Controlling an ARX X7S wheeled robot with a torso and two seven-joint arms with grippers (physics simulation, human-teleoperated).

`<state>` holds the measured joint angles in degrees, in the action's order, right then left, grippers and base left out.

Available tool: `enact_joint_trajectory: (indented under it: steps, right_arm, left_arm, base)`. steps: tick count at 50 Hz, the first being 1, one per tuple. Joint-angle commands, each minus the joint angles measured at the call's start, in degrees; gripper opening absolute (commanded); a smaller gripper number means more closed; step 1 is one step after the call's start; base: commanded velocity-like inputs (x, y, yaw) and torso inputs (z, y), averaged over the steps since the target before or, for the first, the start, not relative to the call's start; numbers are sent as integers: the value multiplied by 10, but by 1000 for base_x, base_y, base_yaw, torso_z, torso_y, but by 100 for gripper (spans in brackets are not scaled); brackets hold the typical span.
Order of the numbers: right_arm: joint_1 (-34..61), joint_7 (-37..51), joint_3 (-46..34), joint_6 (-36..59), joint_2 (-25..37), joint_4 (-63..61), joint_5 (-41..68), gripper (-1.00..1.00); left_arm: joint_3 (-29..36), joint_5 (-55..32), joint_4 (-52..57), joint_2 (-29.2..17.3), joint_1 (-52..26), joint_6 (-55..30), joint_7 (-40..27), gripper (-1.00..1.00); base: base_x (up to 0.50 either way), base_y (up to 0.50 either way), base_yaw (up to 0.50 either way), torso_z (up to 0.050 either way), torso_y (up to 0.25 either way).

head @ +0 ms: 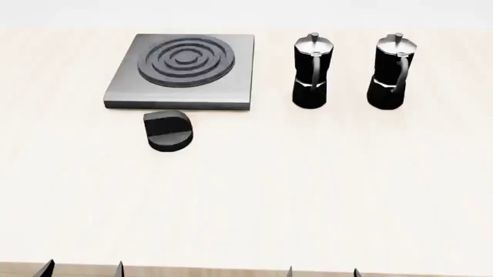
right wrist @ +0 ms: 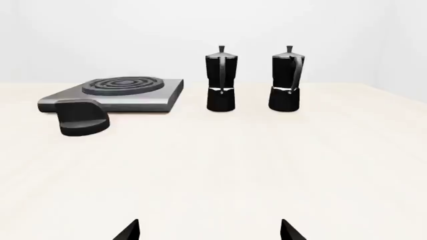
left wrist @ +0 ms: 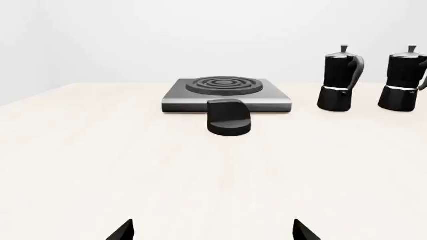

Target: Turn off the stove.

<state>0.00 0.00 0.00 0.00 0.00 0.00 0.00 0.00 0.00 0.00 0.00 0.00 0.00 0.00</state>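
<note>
Approach pending: both claws, left claw (head: pixel 83 269) and right claw (head: pixel 322 270), hang spread and empty, well short of the flat brushed-grey metal stove (head: pixel 182 72); its round black knob (head: pixel 168 131) just before it needs gripping and twisting.

No writing to read anywhere here. The stove (head: pixel 185 72) shows bare brushed metal, its knob (head: pixel 168 131) carries no dial marks or numbers, and both moka pots (head: pixel 312 72) (head: pixel 391 72) stand without brand or label. The table (head: pixel 308 190) surface is plain too.
</note>
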Motion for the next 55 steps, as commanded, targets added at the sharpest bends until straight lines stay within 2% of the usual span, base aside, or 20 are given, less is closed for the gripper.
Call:
enact_joint_trajectory:
  steps: [1, 22, 27, 33, 38, 43, 45, 55]
  right_arm:
    - [0, 6, -11, -1, 10, 1, 13, 100]
    - [1, 37, -45, 5, 39, -5, 33, 100]
    - [-11, 46, -44, 28, 43, -45, 42, 100]
    - [-25, 68, -46, 35, 49, -86, 28, 100]
    - [-37, 78, -45, 59, 55, -132, 29, 100]
    - [-58, 98, -49, 84, 57, -199, 15, 100]
    - [-63, 102, -51, 97, 59, -221, 14, 100]
    - [-85, 109, -58, 158, 74, -326, 13, 100]
  left_arm:
    - [11, -9, -3, -9, -1, 0, -11, 100]
    - [42, -30, -9, -36, -7, -4, -51, 100]
    - [59, 3, -2, -44, 4, 16, -70, 100]
    - [74, 30, 27, -55, 21, 37, -84, 100]
    - [66, 4, 81, -58, 33, 10, -81, 100]
    - [75, 23, 129, -64, 46, -8, -94, 100]
    - [82, 32, 149, -67, 47, -40, -94, 100]
    - [71, 21, 254, -75, 63, -91, -105, 100]
  base:
    - [0, 0, 0, 0, 0]
    - [0, 0, 0, 0, 0]
    - [0, 0, 0, 0, 0]
    - [0, 0, 0, 0, 0]
    - [0, 0, 0, 0, 0]
    - [0, 0, 0, 0, 0]
    - [0, 0, 0, 0, 0]
    - [0, 0, 0, 0, 0]
